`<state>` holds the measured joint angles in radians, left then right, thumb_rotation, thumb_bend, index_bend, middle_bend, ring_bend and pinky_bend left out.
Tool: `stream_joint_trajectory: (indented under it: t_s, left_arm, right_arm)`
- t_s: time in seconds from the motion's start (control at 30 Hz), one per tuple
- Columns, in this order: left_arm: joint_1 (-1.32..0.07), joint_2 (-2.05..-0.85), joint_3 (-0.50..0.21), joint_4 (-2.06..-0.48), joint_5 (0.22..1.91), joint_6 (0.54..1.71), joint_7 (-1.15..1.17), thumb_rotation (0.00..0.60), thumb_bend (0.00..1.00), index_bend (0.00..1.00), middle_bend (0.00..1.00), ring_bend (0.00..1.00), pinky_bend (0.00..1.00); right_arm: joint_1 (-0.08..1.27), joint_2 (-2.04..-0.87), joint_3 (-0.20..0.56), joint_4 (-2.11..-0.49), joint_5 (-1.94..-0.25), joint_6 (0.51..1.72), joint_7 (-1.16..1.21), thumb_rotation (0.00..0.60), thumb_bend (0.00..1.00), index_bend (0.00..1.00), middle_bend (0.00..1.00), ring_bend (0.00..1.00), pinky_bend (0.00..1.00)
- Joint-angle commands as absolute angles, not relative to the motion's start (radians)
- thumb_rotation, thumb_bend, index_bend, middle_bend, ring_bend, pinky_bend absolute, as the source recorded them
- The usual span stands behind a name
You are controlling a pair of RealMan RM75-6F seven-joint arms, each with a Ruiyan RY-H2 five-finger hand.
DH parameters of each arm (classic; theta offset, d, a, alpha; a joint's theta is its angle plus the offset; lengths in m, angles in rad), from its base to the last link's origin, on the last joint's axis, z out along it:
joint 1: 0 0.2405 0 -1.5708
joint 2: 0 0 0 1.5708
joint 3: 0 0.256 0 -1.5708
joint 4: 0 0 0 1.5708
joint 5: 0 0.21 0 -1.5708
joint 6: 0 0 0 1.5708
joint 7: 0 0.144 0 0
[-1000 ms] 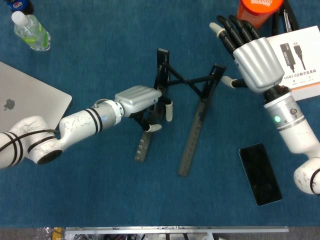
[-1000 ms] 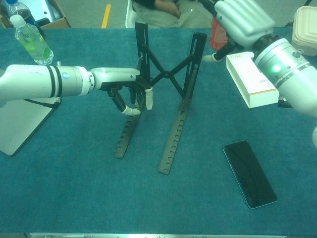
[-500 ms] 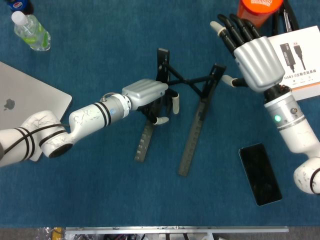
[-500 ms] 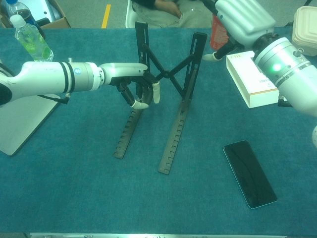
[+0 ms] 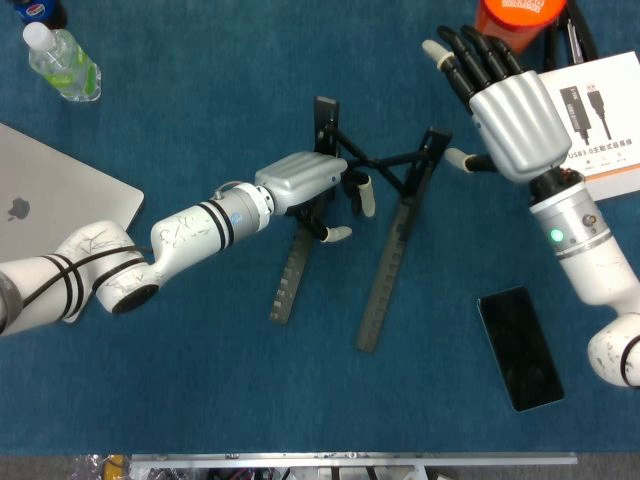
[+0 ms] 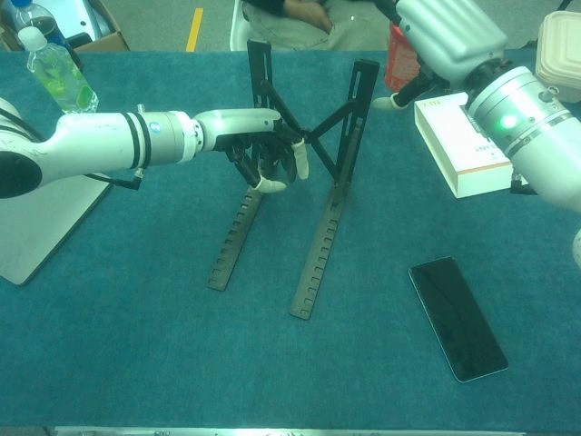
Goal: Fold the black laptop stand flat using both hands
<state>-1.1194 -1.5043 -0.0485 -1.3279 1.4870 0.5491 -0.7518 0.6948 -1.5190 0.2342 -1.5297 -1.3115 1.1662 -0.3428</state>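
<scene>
As left hand [image 5: 305, 183] advanced | laptop stand [image 5: 385, 245] unmoved | right hand [image 5: 505, 105] unchanged

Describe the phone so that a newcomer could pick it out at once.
Start at the black laptop stand in the middle of the blue table. Look toward the near right: the phone lies flat, alone, below the white box. It is a dark, glossy slab.

Laptop stand [image 5: 390, 215]: black. Tablecloth [image 5: 200, 390]: teal-blue. Hands: silver backs, blk fingers, white tips. Phone [image 5: 518, 347]: blk. Laptop [image 5: 50, 200]: silver. Bottle [image 5: 62, 62]: clear, green label. Box [image 5: 600, 110]: white.
</scene>
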Motion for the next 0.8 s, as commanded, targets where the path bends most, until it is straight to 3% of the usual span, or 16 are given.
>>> stream_joint_trajectory:
  t_s: [0.03, 0.8]
  left_arm:
    - [-1.114, -1.495, -0.044, -1.336, 1.489, 0.552, -0.747, 0.6, 0.33, 0.37, 0.39, 0.28, 0.35]
    - [-1.061, -1.402, -0.05, -1.456, 1.442, 0.586, -0.616, 0.6, 0.33, 0.35, 0.38, 0.27, 0.34]
  right_arm:
    - [0.695, -1.521, 0.233, -1.527, -1.312, 1.165, -0.339, 0.6, 0.04, 0.0, 0.05, 0.0, 0.14]
    - [0.661, -1.52, 0.195, -1.579, -1.315, 1.157, -0.275, 0.6, 0.04, 0.0, 0.05, 0.0, 0.14]
